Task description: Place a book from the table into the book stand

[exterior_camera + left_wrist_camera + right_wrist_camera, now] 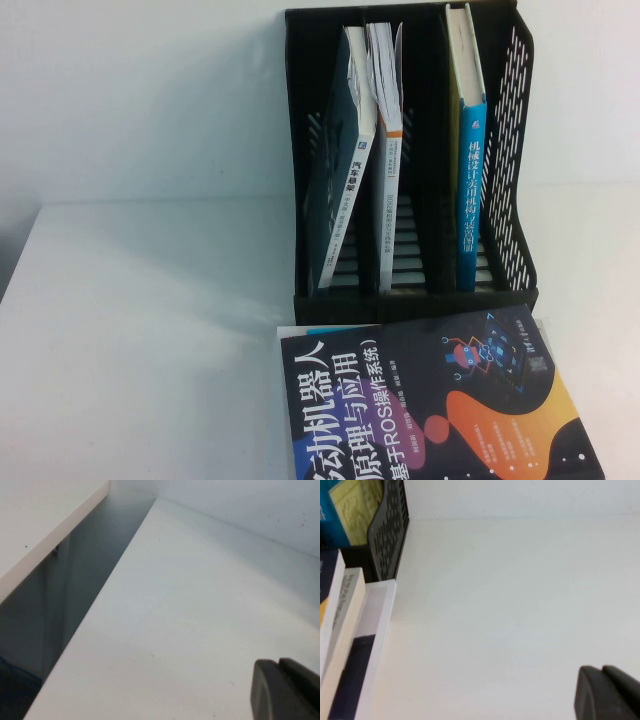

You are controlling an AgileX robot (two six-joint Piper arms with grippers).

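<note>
The book [430, 400], navy with a white Chinese title and orange and pink blobs, lies flat on the white table [150, 330] just in front of the black book stand [410, 160]. Its edge shows in the right wrist view [327, 585], beside the stand's perforated wall [390, 535]. Neither arm shows in the high view. My left gripper [278, 666] is shut and empty over bare table [175, 620]. My right gripper [601, 672] is shut and empty over bare table to the right of the book.
The stand holds a dark teal book [340, 170] leaning in its left slot, a white-and-orange book [390, 120] in the middle, and a bright-blue-spined book [470, 180] on the right. Something white [375, 630] lies under the navy book. A dark gap [75, 580] separates two tabletops.
</note>
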